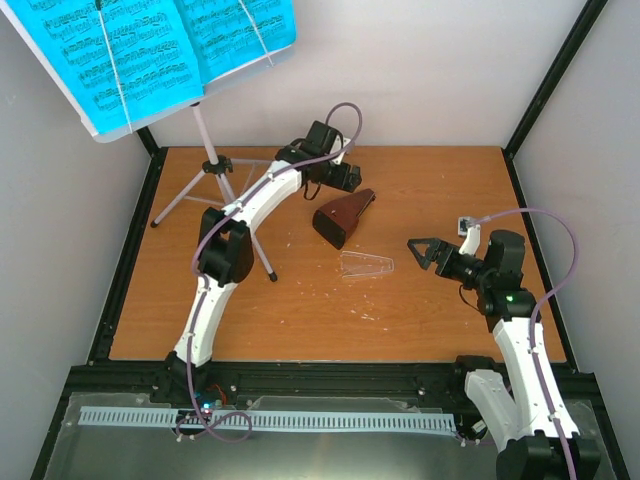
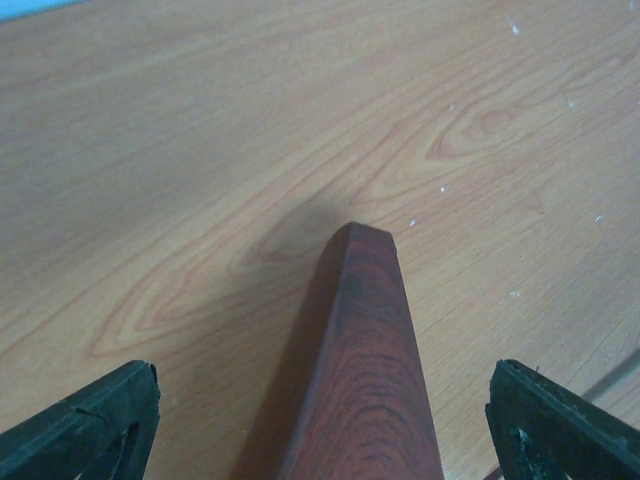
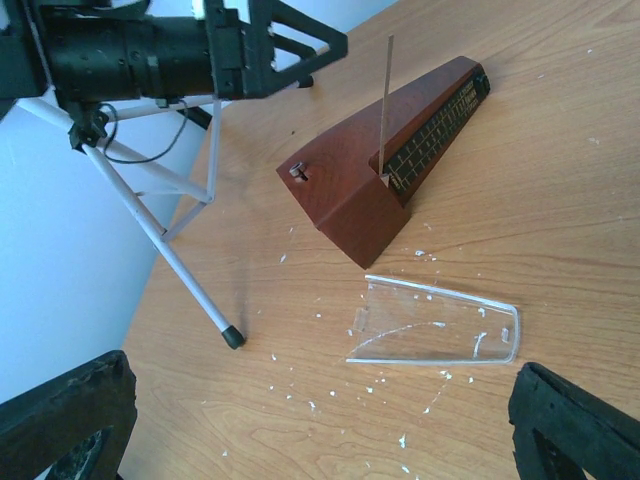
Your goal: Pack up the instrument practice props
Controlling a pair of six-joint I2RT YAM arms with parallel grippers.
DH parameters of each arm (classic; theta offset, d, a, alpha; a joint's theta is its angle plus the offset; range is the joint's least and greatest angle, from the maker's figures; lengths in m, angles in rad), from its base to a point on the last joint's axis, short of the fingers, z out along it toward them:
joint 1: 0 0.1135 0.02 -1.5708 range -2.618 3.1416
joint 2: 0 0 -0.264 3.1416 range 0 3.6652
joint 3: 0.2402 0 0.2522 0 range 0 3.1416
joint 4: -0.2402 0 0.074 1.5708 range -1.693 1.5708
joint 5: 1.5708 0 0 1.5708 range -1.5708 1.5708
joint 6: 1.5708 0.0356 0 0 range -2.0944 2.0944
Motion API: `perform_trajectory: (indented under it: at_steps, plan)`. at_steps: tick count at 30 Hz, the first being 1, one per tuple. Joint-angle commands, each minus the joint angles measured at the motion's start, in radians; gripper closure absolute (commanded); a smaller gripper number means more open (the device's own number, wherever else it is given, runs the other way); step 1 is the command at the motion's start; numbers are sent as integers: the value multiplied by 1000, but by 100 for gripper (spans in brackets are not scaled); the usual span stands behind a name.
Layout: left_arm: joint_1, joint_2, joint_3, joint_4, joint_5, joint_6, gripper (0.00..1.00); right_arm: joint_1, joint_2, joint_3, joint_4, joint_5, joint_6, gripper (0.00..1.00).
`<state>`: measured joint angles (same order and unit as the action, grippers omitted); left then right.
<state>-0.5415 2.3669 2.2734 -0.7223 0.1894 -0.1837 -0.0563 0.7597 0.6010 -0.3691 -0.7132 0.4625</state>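
Mid-table, metronome (image 1: 343, 218) and clear cover (image 1: 367, 266) lie away from edges.

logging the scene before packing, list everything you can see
sheet music: 1 open spread, cyan, on the stand's desk, far left
stand: 1, silvery, upright, far left of table
metronome: 1, brown, on its side, mid-table
cover: 1, clear, flat beside metronome, detached
specks: many, white, around cover
table: 1, orange-brown wood
left gripper: black, open, above metronome's narrow end
right gripper: black, open, right of cover
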Motion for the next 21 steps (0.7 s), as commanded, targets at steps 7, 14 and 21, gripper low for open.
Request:
perform_trajectory:
  at_steps: [7,14,21]
  plan:
    - [-5,83,63,-7,83,20,13,-2,-12,5,-2,-5,10,0]
    - [-8,130,70,-25,137,15,15,-2,8,2,10,-18,8,0]
    - [-30,152,71,-11,163,51,14,-2,7,-8,10,-19,4,0]
